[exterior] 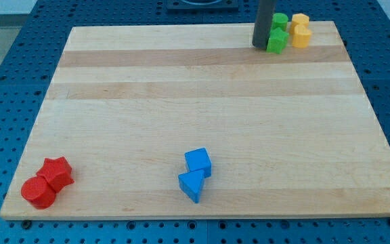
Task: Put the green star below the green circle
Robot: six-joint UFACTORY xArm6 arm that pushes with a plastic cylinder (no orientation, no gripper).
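Though half-hidden, green star [277, 40] intact.

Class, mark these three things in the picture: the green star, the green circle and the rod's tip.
green star [276, 41]: camera view, on its top face.
green circle [279, 20]: camera view, on its top face.
my tip [260, 45]: camera view, the rod's very end, just left of the green star.

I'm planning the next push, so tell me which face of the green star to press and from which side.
Probably press the green star's top edge, coming from the view's top. My tip sits at its left now; the green circle is crowded just above it, beside the two yellow blocks.
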